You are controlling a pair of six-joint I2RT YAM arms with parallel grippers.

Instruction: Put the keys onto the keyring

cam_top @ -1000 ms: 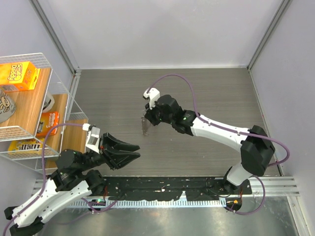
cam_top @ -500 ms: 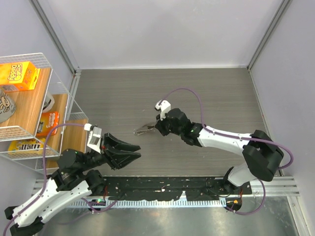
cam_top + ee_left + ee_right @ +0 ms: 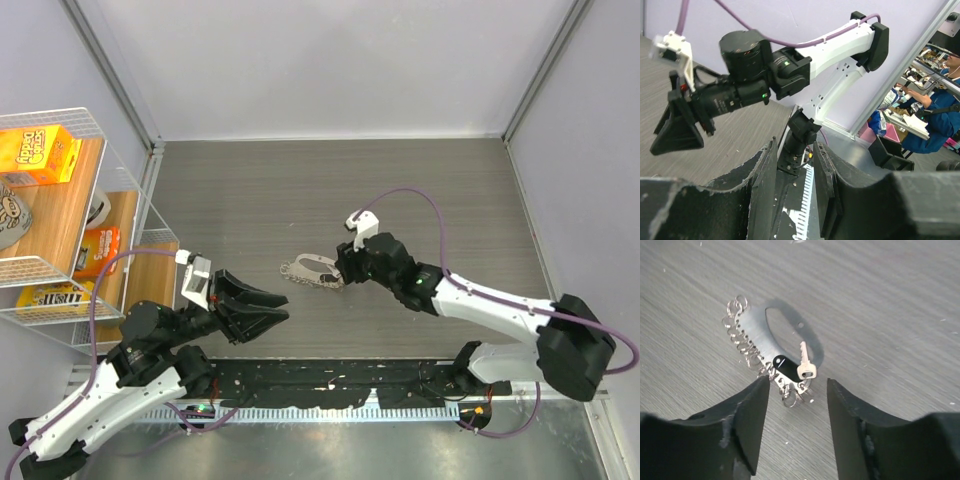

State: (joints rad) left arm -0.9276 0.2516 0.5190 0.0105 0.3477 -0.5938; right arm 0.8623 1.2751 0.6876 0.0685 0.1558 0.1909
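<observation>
Two keys (image 3: 805, 364) against the keyring (image 3: 753, 336)

- From above, the keyring (image 3: 308, 270) is a flat pale loop, and what hangs on it is too small to make out.
- In the right wrist view the black-headed key (image 3: 783, 365) shows only its head. Its blade is lost among the keyring's loops.
- The shelf (image 3: 55, 215) is cut off at the top view's left edge.

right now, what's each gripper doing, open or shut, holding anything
left gripper: jaws open, holding nothing.
right gripper: jaws open, holding nothing; the keyring lies free just ahead of it.
</observation>
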